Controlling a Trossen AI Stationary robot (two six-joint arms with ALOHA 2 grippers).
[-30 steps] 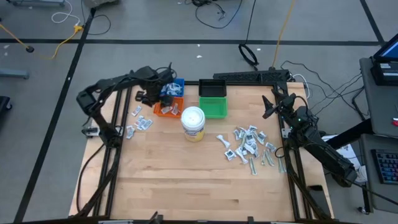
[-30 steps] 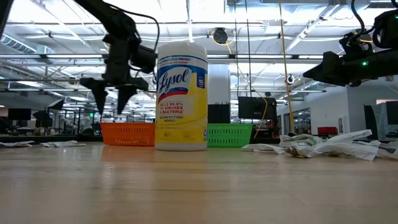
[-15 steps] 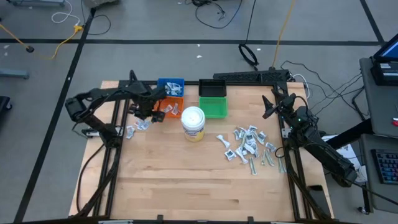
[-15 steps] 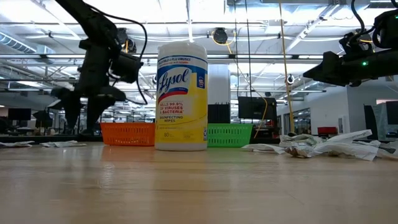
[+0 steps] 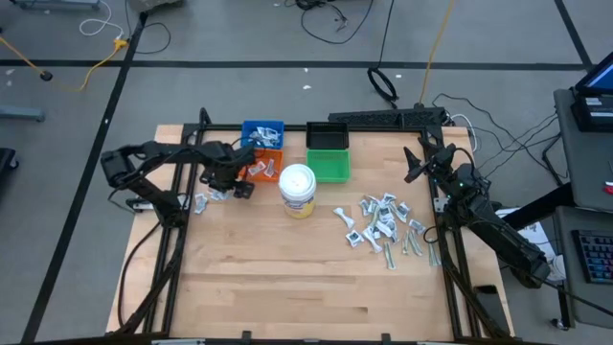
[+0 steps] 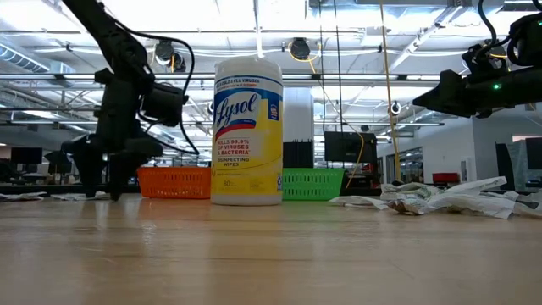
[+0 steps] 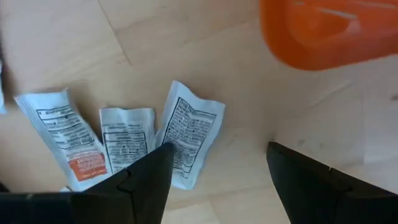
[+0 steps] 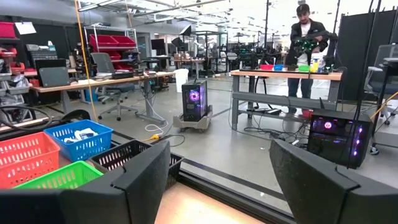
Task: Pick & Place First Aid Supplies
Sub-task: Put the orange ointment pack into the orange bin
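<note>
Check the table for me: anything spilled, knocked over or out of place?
Nothing spilled or tipped. The wipes jar stands upright among the first aid packets, an odd item here. The left gripper hovers open over the packets near the orange bin.

A jar [image 5: 298, 189] is set near the table's [image 5: 287, 278] middle, with four bins [image 5: 329, 165] lined up behind it. Packets [image 5: 383, 222] are scattered to its right, and fewer packets [image 5: 213, 192] lie to its left.

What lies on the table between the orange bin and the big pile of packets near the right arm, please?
In the high view, the white-lidded jar stands between the orange bin and the pile of packets, with the green bin just behind it.
</note>
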